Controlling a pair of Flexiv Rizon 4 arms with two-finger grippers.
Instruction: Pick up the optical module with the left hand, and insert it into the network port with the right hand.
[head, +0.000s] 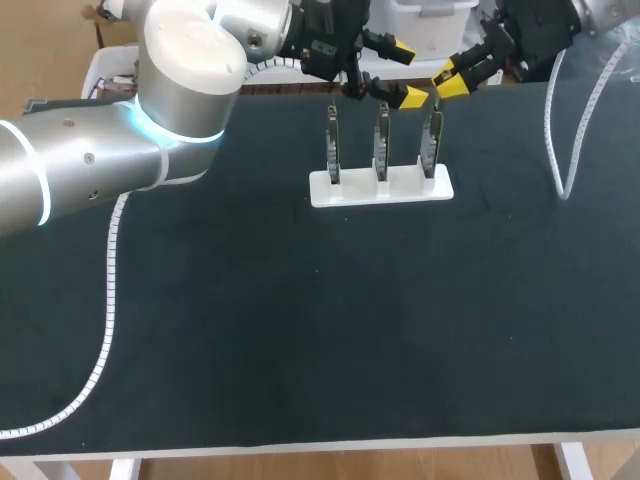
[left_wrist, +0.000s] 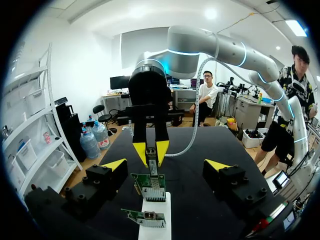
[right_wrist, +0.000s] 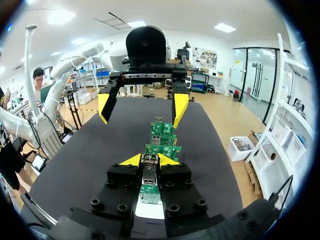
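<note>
Stiffness and light weight, I'd guess, with slick sides: the optical module (right_wrist: 149, 176) sits clenched by its flanks in the fingers of the right gripper (right_wrist: 150, 160). The left gripper (left_wrist: 165, 165) hangs with fingers released.

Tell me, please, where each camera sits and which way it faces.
Head view: above and behind, looking down on the table; left arm enters left, right end effector far right.
Left wrist view: on that wrist, facing the right end effector across the white holder; own left end effector open.
Right wrist view: opposite, facing back; own end effector grips the optical module.
Shared: both wrist views show the green boards.
</note>
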